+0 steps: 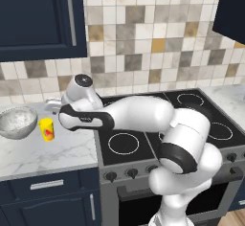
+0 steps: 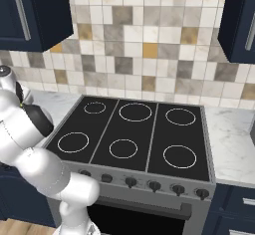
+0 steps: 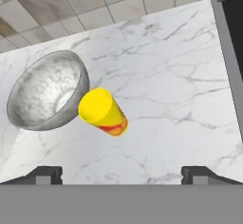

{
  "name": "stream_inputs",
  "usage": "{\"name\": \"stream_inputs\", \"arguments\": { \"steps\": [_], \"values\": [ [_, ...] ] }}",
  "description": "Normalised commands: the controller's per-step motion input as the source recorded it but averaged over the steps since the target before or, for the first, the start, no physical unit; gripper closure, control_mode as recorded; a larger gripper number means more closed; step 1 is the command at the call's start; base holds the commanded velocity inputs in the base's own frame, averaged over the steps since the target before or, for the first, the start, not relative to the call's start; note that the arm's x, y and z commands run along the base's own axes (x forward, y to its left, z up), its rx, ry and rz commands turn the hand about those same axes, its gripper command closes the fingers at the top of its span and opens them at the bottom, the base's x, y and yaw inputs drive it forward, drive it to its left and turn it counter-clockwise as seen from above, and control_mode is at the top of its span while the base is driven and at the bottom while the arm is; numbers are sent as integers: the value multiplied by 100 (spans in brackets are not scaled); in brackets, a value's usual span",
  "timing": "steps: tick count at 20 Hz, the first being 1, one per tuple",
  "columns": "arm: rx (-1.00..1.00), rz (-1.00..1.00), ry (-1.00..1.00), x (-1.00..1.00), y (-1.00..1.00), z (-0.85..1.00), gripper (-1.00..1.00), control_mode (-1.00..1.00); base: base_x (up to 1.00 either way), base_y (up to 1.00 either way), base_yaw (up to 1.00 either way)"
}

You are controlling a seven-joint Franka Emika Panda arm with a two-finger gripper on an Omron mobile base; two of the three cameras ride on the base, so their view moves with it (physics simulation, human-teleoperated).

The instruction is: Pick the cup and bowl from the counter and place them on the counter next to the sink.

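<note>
The yellow cup [image 3: 103, 111] with its red-orange mark stands on the white marble counter [image 3: 171, 76], touching or nearly touching the rim of the grey-white speckled bowl [image 3: 45, 90] on its left. In the left base view the cup [image 1: 46, 129] sits just right of the bowl [image 1: 16, 122] on the counter [image 1: 48, 155]. My gripper [image 3: 124, 174] hangs above the counter, open, its fingertips [image 3: 45, 174] wide apart with nothing between them. The cup lies ahead of the tips and slightly to the left. The sink is out of view.
The black stove top [image 1: 158, 124] borders the counter on the right, and its edge [image 3: 232, 52] runs close to the hand. A tiled backsplash [image 1: 143, 43] stands behind, with a navy upper cabinet [image 1: 38, 19] above the bowl. More marble counter [image 2: 231, 139] lies right of the stove.
</note>
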Motion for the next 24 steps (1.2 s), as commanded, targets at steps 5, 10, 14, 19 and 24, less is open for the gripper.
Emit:
{"name": "stream_inputs", "arguments": {
  "steps": [5, 10, 14, 19, 24],
  "values": [
    [-1, 0, 0, 7, 19, 0, -100, -100, 0, 0, 0],
    [0, 0, 0, 14, 15, 0, -100, -100, 0, 0, 0],
    [0, 0, 0, 14, 2, 0, -100, -100, 0, 0, 0],
    [-1, 0, 8, 22, 0, 0, -100, -100, 0, 0, 0],
    [0, 0, 8, 23, 0, -1, -100, -100, 0, 0, 0]
  ]
}}
